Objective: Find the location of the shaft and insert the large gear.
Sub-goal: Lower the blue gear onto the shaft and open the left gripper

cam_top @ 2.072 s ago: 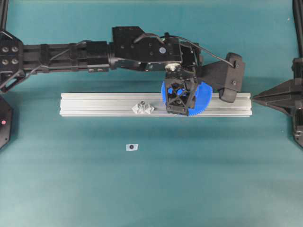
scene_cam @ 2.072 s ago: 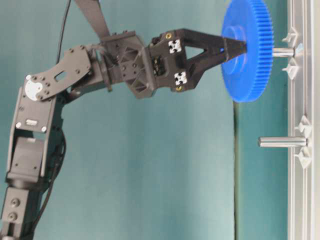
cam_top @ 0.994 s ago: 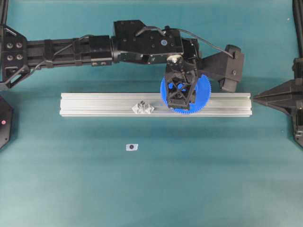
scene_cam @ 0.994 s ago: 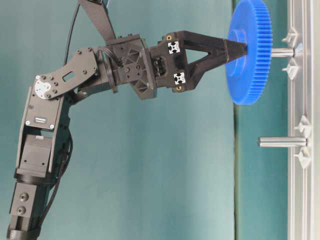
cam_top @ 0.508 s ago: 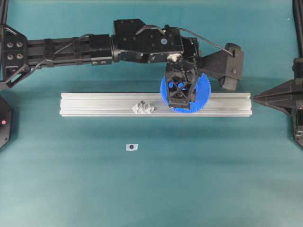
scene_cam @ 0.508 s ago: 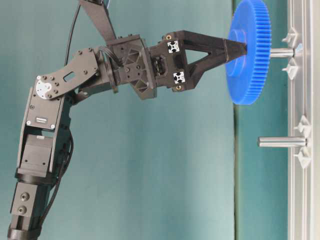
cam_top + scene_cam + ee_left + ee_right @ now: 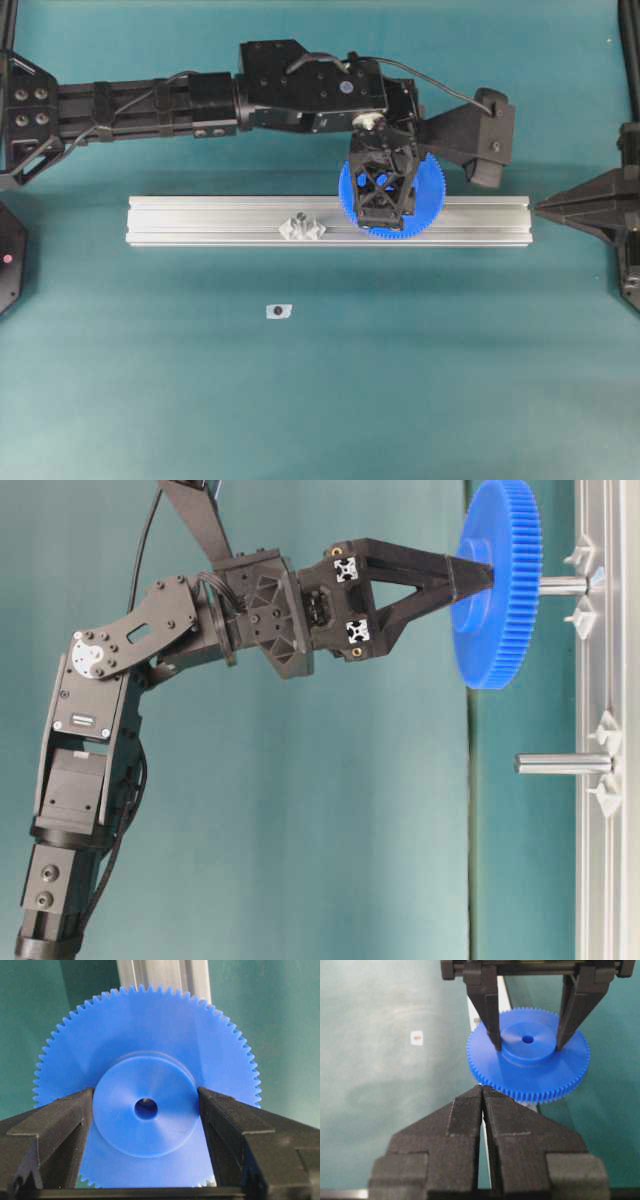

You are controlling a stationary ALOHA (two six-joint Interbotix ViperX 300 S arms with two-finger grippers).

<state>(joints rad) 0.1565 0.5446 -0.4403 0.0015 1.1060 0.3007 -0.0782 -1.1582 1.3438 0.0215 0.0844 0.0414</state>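
open mat (image 7: 400, 350) below rail (image 7: 200, 220); second pin (image 7: 565, 764) stands beside large gear (image 7: 500, 590).

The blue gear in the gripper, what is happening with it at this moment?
The left gripper holds the large gear by its raised hub, one finger on each side. It keeps the gear above the aluminium rail, off the short pin at that spot, not pushed down to the rail. The taller shaft further along the rail is bare. The right gripper is shut, holds nothing, and waits apart at the rail's end.
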